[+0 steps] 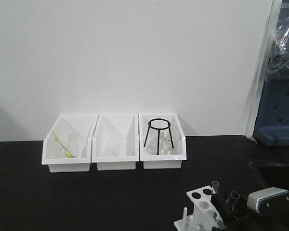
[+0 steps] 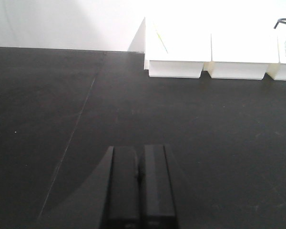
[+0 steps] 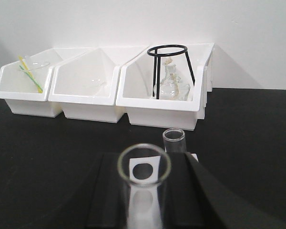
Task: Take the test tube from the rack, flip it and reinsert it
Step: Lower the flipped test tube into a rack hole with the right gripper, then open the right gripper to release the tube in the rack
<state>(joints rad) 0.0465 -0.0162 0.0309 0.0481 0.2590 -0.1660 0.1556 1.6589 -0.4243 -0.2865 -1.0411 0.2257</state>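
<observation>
Exterior front-facing view: black desk (image 1: 62,202), white wall behind. The rack (image 1: 201,206) sits at the lower right of the frame. It is white, with round holes in the top plate and short pegs on its lower-left side. A standing test tube (image 1: 215,186) is upright at the rack's far right end. The right claw (image 1: 232,201) is just right of the rack, clamped on the gripped test tube (image 1: 234,195), whose open mouth is visible.

Right wrist-mounted view: the gripped test tube's round rim sits lower centre, held between two black fingers (image 3: 109,191). A rack hole shows through the glass. The standing test tube is just behind, slightly right.

Left wrist-mounted view: left claw (image 2: 139,162) closed, fingers pressed flat together, dark desk beyond.

Three white bins stand along the wall:
- The left bin (image 1: 70,161) holds glassware and a yellow-green stick (image 1: 63,144).
- The middle bin (image 1: 115,161) holds a small beaker (image 1: 112,147).
- The right bin (image 1: 162,159) holds a black tripod stand (image 1: 159,134) and a glass flask (image 3: 171,88).
</observation>
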